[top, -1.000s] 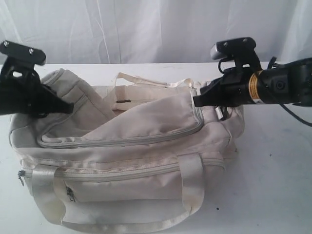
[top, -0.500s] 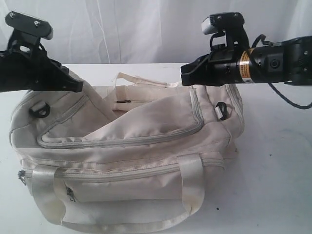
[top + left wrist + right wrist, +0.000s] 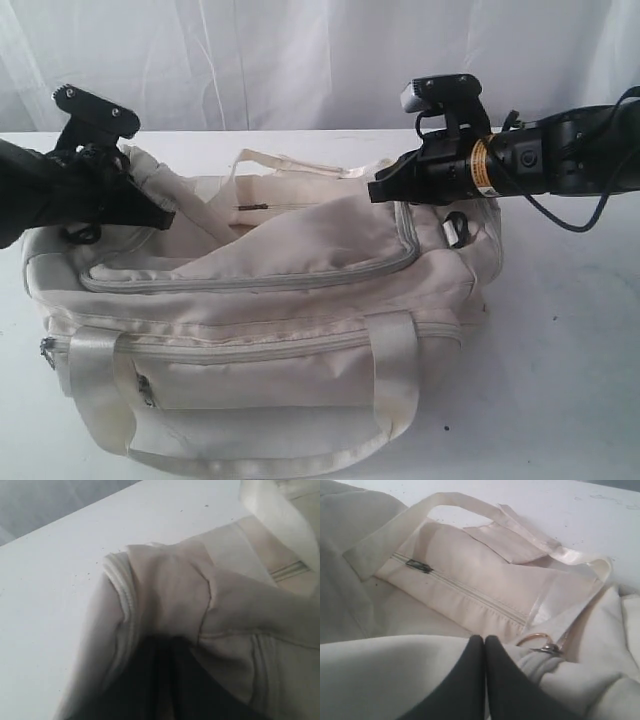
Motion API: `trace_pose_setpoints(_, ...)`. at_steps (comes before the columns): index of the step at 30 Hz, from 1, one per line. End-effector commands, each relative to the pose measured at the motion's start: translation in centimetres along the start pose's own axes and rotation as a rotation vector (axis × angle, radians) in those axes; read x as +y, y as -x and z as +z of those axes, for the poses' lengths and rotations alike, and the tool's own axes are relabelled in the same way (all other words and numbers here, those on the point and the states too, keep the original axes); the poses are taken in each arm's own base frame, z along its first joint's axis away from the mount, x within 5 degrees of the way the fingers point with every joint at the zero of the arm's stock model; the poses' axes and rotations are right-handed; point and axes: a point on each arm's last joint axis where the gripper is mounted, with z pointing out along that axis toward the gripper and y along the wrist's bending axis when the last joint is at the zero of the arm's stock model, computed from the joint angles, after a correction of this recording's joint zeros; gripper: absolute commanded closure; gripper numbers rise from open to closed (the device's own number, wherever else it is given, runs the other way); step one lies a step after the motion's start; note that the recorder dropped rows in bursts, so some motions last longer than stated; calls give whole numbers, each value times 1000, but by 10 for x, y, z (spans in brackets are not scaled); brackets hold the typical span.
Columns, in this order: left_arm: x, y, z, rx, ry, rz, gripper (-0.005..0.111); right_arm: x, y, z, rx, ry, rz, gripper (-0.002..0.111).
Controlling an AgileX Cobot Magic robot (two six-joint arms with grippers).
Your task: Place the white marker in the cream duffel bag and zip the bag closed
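Note:
The cream duffel bag [image 3: 280, 300] lies across the table with its top flap sagging over the opening. My left gripper [image 3: 160, 215] is at the bag's left end. In the left wrist view its dark fingers [image 3: 170, 647] are pressed together with bunched cream fabric [image 3: 170, 590] gathered at their tips. My right gripper [image 3: 376, 192] hovers at the flap's rear right corner. Its fingers are shut [image 3: 484, 639] with nothing visible between them, and the metal ring pull [image 3: 535, 639] lies just beside them. No white marker shows in any view.
An inner pocket with a small dark zipper pull [image 3: 418, 566] shows through the bag's opening [image 3: 255, 208]. Glossy webbing handles [image 3: 395, 380] hang over the bag's front. The white table [image 3: 570, 330] extends to the right, and a white curtain hangs behind.
My left gripper came down and to the right onto the bag's left end. The right gripper shifted slightly left and lower, and the top flap sank flatter.

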Motion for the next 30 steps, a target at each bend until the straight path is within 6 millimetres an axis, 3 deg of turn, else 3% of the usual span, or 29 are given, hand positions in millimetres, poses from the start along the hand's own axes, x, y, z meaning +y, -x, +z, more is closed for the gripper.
trace_pose_setpoints(1,16,-16,16,55,64,-47,91,-7,-2,1,26,-50,6,108)
trace_pose_setpoints(9,68,-43,26,138,157,-258,91,-15,-23,15,116,-72,40,108)
trace_pose_setpoints(13,81,-52,27,173,124,-347,91,-18,-25,16,123,-101,48,108)
trace_pose_setpoints(18,77,-52,26,185,60,-374,91,-17,-25,16,122,-88,52,108)
trace_pose_setpoints(22,70,-41,18,162,5,-367,91,-13,-21,13,108,-61,49,108)
trace_pose_setpoints(30,44,0,-14,25,-66,-295,91,2,19,-25,-20,-74,-9,108)
